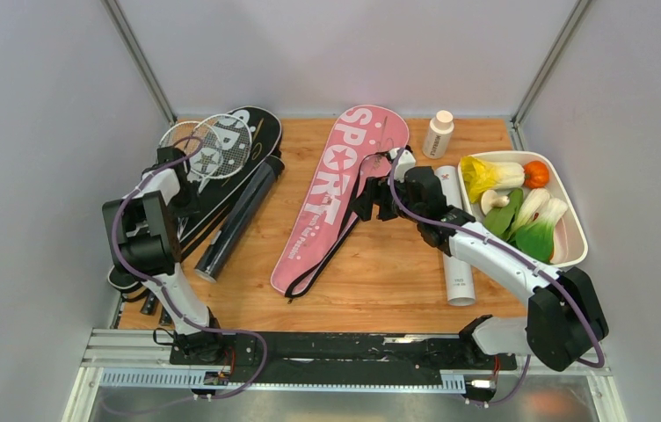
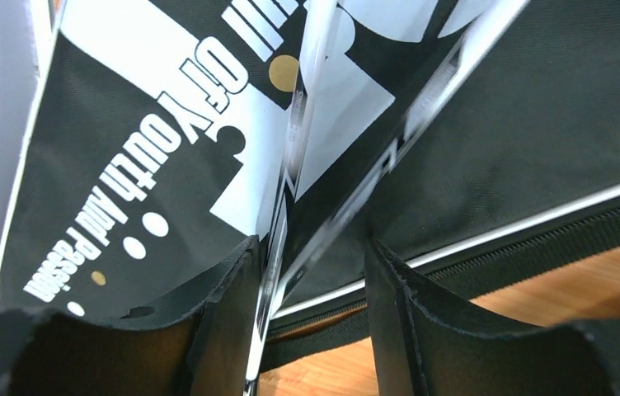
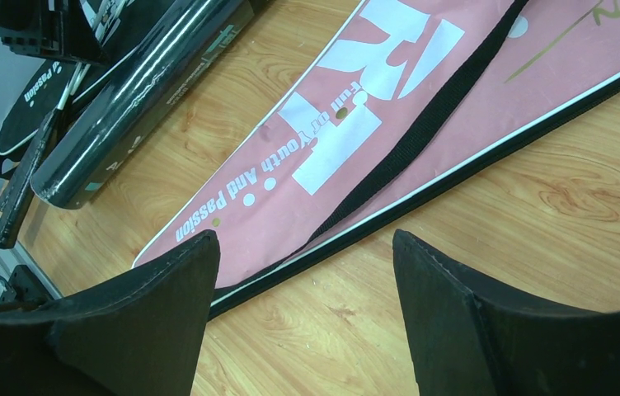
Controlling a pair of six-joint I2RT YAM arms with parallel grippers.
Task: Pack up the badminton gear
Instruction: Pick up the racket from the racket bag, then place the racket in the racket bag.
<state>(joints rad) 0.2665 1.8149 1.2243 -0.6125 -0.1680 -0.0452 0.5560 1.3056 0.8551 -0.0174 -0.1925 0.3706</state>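
Released, the left end effector (image 2: pixel 309 252) should centre on both racket shafts (image 2: pixel 293 165) in its gap before clenching over the black bag (image 2: pixel 537 124).

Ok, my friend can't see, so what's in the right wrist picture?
The right gripper hangs open above a pink bag with white letters, lying flat on a wooden table. A black strap runs across the bag, and a black tube lies beyond it at the upper left.

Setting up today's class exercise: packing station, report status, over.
Left gripper fingers open, straddling thin white racket shafts atop black racket-shaped SPORT bag. Right gripper fingers open over pink racket-shaped SPORT bag, empty. Long black tube lies beside black bag.
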